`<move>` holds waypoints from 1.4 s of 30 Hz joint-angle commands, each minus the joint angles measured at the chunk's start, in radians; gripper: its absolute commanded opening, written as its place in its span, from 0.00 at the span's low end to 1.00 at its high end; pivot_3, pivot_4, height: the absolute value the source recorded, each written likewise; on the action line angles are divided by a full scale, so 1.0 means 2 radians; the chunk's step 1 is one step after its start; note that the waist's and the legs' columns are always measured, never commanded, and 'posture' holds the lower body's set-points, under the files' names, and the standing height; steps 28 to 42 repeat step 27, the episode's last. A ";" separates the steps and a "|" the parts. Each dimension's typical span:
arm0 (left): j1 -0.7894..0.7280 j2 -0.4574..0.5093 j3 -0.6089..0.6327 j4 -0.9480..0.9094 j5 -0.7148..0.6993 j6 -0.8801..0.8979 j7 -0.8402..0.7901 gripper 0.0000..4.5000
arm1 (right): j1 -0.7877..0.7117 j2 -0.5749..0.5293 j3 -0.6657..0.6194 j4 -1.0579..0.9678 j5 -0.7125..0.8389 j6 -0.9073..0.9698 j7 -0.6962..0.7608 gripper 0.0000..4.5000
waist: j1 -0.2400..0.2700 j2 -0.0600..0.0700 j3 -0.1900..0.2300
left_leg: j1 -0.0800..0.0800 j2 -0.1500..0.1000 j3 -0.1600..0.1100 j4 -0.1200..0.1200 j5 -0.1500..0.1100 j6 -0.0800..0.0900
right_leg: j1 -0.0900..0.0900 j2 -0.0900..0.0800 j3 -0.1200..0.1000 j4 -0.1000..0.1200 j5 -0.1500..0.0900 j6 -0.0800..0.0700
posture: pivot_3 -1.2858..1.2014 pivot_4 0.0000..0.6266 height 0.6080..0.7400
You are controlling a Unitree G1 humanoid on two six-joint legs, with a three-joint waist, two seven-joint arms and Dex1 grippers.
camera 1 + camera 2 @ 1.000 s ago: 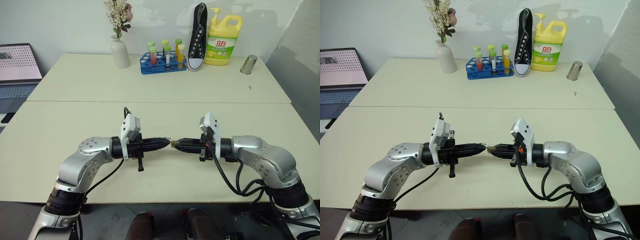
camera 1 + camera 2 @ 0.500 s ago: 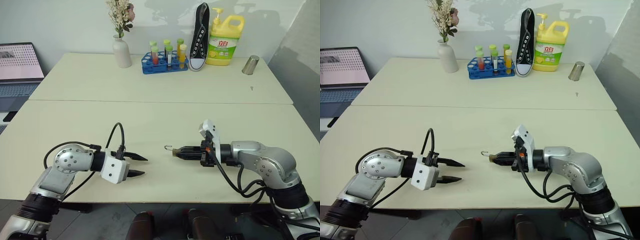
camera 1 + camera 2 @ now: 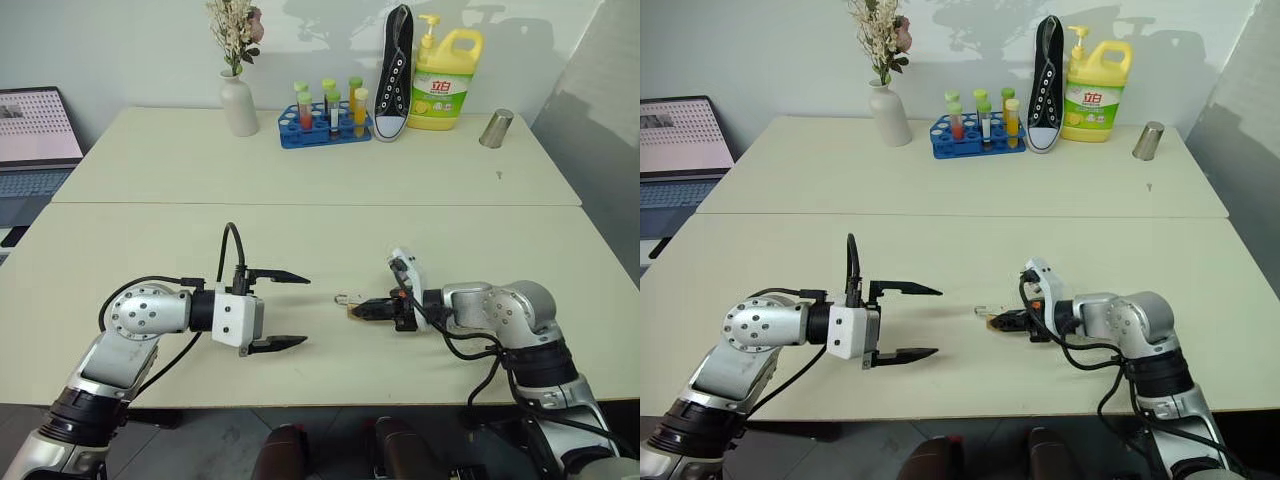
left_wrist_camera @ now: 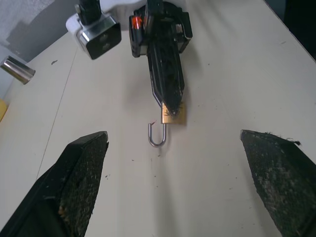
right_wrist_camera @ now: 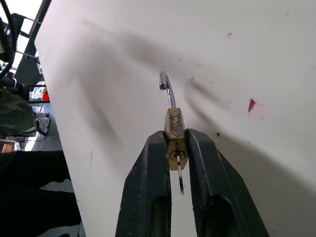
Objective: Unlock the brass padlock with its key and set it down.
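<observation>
1. Right wrist view is showing the right hand [image 5: 174, 163] pinching the brass padlock [image 5: 174, 129] by its body, shackle swung open, and the key [image 5: 180, 180] is sticking out of the bottom
2. Left hand [image 3: 278, 309] is hovering with fingers spread wide, holding nothing
3. Padlock is sitting low over the tabletop [image 3: 330, 240], between both hands

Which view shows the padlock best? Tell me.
The right wrist view: the padlock sits close up, pinched in the right hand, shackle open. The left wrist view shows it smaller, shackle hooked open. Both eye views show a tiny gold speck.
</observation>
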 commanded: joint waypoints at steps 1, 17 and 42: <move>0.000 -0.001 0.003 -0.023 -0.006 0.014 0.005 1.00 | -0.013 -0.008 0.005 0.000 -0.012 -0.008 0.007 0.26 | 0.000 0.000 0.000 | 0.000 0.000 0.000 0.000 0.000 0.000 | 0.000 0.000 0.000 0.000 0.000 0.000 | 0.52 0.24 1.00; 0.004 0.011 -0.008 -0.091 -0.037 0.230 0.006 1.00 | 0.105 -0.189 0.006 -0.208 -0.058 -0.165 0.101 0.99 | 0.001 0.000 0.000 | 0.000 0.000 0.000 0.000 0.000 0.000 | 0.000 0.000 0.000 0.000 0.000 0.001 | 0.52 0.24 1.00; -0.012 0.010 -0.003 -0.080 -0.062 0.258 -0.028 1.00 | 0.166 -0.250 -0.038 -0.276 -0.069 -0.240 0.133 0.99 | 0.001 0.000 0.000 | 0.000 0.000 0.000 0.000 0.000 0.000 | 0.000 0.002 0.000 0.000 0.000 0.001 | 0.52 0.24 1.00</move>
